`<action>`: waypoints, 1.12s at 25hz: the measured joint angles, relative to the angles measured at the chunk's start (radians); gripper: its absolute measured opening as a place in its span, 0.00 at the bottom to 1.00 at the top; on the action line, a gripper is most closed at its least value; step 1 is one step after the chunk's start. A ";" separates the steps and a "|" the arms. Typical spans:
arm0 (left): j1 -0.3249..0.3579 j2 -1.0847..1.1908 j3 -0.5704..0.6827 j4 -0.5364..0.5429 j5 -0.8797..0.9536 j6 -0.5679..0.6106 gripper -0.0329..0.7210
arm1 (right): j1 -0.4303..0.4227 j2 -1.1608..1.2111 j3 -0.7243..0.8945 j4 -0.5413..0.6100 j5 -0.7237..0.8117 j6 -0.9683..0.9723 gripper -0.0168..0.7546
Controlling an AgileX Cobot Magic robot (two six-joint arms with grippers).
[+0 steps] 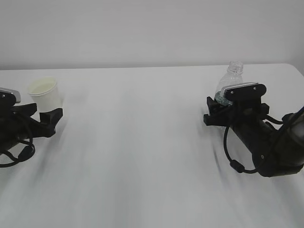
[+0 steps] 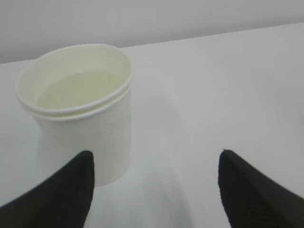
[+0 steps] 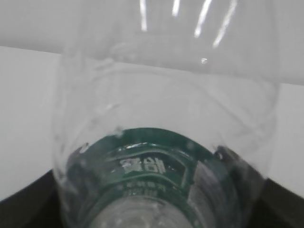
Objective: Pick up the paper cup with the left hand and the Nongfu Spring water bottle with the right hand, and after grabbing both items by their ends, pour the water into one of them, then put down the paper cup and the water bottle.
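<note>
1. Exterior view: the paper cup (image 1: 45, 94) stands upright on the white table (image 1: 142, 152) at the far left, and the left hand (image 1: 45, 116) lies low just in front of it, its forward jaw reaching toward the cup's base. The Nongfu Spring water bottle (image 1: 231, 81) stands upright at the right, neck up and uncapped, with the right hand (image 1: 219, 110) set around its lower body. Each arm is at its own object; the two objects are well apart, so neither arm competes for the other's.

2. Left wrist view: the jaws stand wide apart. The paper cup (image 2: 80, 109) sits ahead and off to the left of the gap, its base just beside the left fingertip (image 2: 76, 175); whether they touch I cannot tell. The cup is not between the jaws and is not held. Liquid appears to lie inside it. Its axis is vertical, so I judge the cup already set down.

3. Right wrist view: the Nongfu Spring water bottle (image 3: 161, 142) fills the frame, its green label band low in the middle and dark jaw parts showing at both lower corners. The bottle lies between the jaws, long axis upright. Whether the jaws press it or have let go cannot be told here. No water is clearly visible inside.
</note>
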 joint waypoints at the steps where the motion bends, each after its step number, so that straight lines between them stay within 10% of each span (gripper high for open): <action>1: 0.000 0.000 0.000 0.000 0.000 0.000 0.82 | 0.000 0.000 0.000 0.000 0.000 0.000 0.80; 28: 0.000 -0.104 0.114 -0.040 0.000 0.000 0.82 | 0.000 -0.148 0.228 -0.002 -0.002 0.006 0.79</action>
